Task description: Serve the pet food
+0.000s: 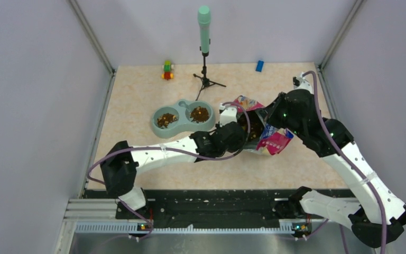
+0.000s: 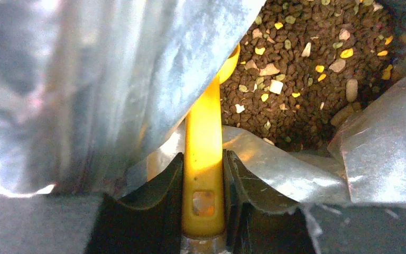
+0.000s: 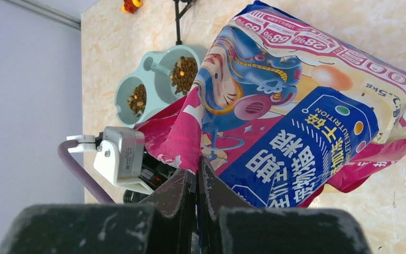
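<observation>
The pet food (image 2: 306, 79), dark-brown kibble with yellow and pale bits, fills the inside of the silver-lined bag (image 2: 84, 90). My left gripper (image 2: 203, 180) is shut on the yellow scoop's handle (image 2: 203, 153); the scoop's bowl reaches into the bag and is mostly hidden by the foil. My right gripper (image 3: 196, 177) is shut on the edge of the pink-blue cat food bag (image 3: 296, 121) and holds it open. From above, both grippers meet at the bag (image 1: 272, 138). The teal double bowl (image 1: 182, 117) holds kibble in both cups.
A green microphone on a small black tripod (image 1: 205, 50) stands behind the bowl. A small coloured toy (image 1: 167, 70) and a blue block (image 1: 259, 65) lie at the back. Grey walls close the table on three sides.
</observation>
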Controlling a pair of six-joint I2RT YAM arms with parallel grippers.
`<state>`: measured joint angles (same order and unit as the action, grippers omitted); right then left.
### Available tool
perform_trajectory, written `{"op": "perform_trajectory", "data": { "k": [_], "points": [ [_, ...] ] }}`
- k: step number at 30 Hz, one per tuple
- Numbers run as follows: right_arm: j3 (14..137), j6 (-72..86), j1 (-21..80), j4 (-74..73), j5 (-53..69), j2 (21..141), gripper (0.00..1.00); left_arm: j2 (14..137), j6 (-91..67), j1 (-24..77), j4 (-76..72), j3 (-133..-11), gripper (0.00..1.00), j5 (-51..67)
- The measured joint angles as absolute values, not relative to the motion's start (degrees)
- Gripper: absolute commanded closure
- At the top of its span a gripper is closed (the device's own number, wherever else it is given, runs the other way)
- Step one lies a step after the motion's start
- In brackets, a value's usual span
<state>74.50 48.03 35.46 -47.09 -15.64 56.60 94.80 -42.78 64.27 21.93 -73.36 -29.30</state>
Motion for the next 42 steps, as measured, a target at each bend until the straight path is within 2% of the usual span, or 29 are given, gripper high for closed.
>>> {"op": "perform_trajectory", "data": {
  "k": [9,19,42],
  "points": [
    [74.2,48.1,35.5,-47.5,-14.2,56.3,1.00,87.8,-36.1,64.4,2.6,-59.9,1.00,-31.0],
    [74.2,48.2,35.5,-47.6,-14.5,56.3,1.00,80.4,-24.9,64.9,-10.4,-51.1,1.00,-28.3],
    [74.2,48.1,35.5,-47.6,-16.5,56.4,1.00,64.7,-14.7,68.1,-8.4,-42.6,1.00,-24.4]
  ]
}}
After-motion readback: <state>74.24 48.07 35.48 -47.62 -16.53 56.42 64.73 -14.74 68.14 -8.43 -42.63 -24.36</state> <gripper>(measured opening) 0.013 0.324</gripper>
